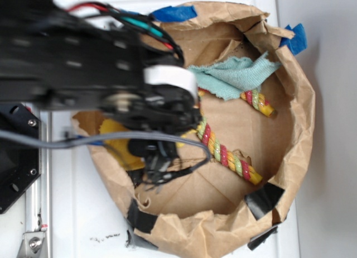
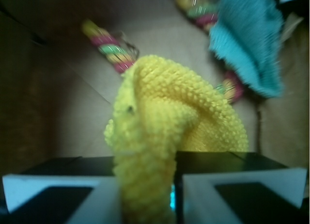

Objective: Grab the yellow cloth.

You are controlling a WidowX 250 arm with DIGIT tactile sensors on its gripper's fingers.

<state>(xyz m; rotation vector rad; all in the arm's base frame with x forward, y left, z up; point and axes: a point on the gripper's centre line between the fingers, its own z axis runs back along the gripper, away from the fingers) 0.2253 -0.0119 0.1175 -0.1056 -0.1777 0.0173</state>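
— At the bottom centre of the wrist view, what is the gripper (image 2: 147, 195) doing?

— It is pinching the yellow cloth (image 2: 164, 132). The two pale fingers (image 2: 58, 192) are sitting close on either side of a narrow fold, and the rest of the cloth is bunching up above them toward the middle of the frame.

— And in the exterior view?

— The black arm (image 1: 72, 57) is covering most of it. Only a patch of the yellow cloth (image 1: 114, 139) is showing at centre left, inside the brown paper bag (image 1: 295, 129), near its left wall.

— What is worrying you from here?

— The hold is looking thin. Only a slim pleat is passing between the fingers, so if the arm is lifting fast, I judge the terry fabric could be sliding out under the weight of the loose bulk. The bag wall is also crowding the gripper on that side; a snagged edge could be dragging the paper along.

— Anything nearby getting tangled?

— The twisted rope (image 1: 228, 156) is lying just beside the cloth, toward the centre of the bag. A trailing corner could be catching on it. The teal cloth (image 1: 234, 76) is sitting apart, at upper centre, so I am less concerned there.

— Which way is the yellow cloth running?

— In the wrist view its long axis is running vertically, from the fingers at the bottom up to a rounded fold pointing toward the top of the frame, with a lobe spreading right.
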